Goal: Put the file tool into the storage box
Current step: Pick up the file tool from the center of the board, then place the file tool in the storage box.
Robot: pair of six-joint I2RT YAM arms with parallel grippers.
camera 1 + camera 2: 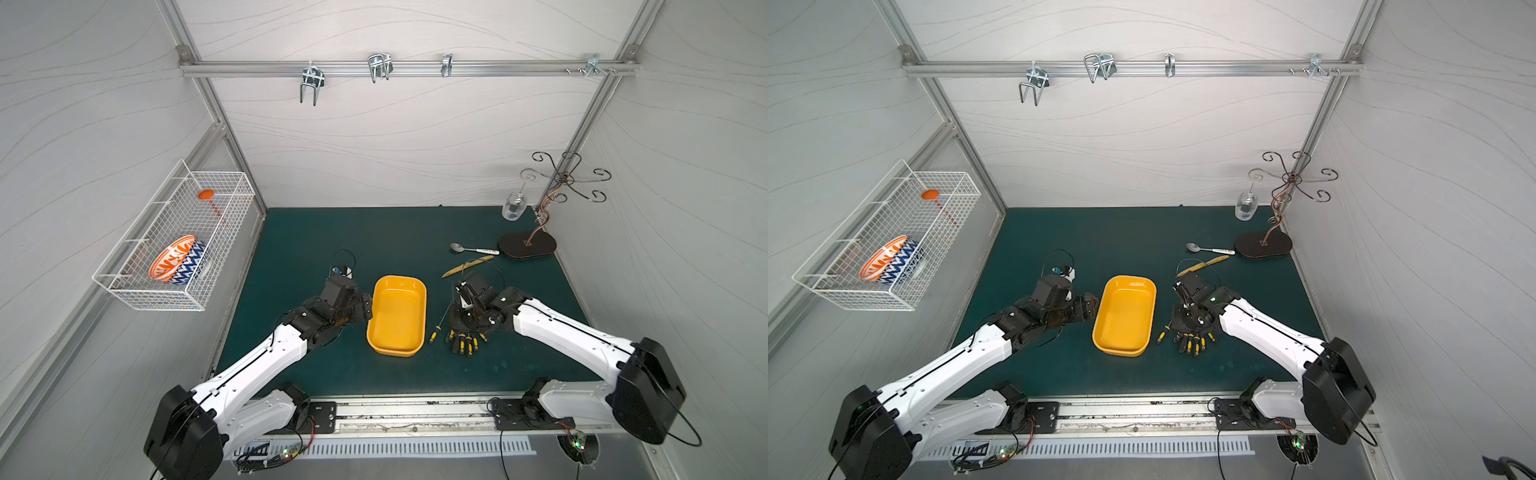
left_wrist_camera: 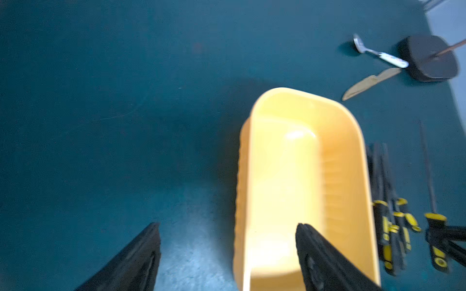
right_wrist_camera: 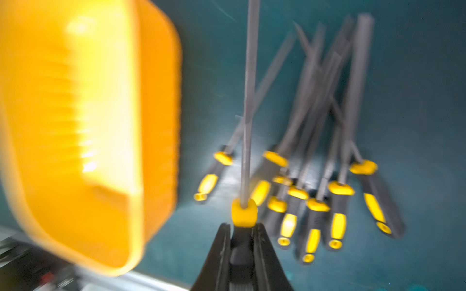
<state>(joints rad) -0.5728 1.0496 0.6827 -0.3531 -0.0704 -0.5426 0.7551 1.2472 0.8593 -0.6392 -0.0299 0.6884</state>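
file tool (image 3: 249,75) in right fingers (image 3: 222,252), shaft outward

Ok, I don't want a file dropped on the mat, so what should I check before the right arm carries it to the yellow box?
1. Right pincer shut on the file handle: ok.
2. Storage box empty, upright: ok.
3. Left pincer clear of box: not ok; open, one finger seems over the rim.
4. Held file free of the other files: cannot tell; its shaft crosses one in the right wrist view.
5. Mat between files and box bare: ok.
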